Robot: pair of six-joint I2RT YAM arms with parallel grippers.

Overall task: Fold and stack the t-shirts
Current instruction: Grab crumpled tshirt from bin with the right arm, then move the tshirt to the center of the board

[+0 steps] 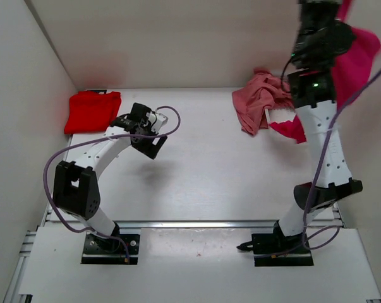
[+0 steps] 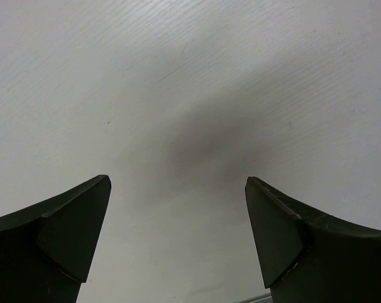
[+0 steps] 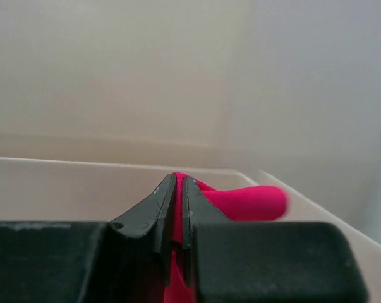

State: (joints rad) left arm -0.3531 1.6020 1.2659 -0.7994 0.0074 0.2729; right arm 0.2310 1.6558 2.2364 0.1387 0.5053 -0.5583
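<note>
White table (image 1: 209,177) between white walls, from above: red t-shirt (image 1: 92,112) at far left, salmon t-shirt (image 1: 256,101) crumpled far right, magenta t-shirt (image 1: 361,57) hoisted beside it. Left wrist: left gripper (image 2: 177,183) spread wide above the table, holding nothing. Right wrist: right gripper (image 3: 177,180) pinched tight on magenta t-shirt.

Left lies folded shirt (image 1: 92,111); right, crumpled shirt (image 1: 256,101) beside hanging shirt (image 1: 362,58).

The white table (image 1: 209,177) lies bare between the left fingers (image 2: 64,246). A folded red t-shirt (image 1: 92,112) rests well left of them, and a crumpled salmon t-shirt (image 1: 256,101) below the right fingers (image 3: 146,218).
</note>
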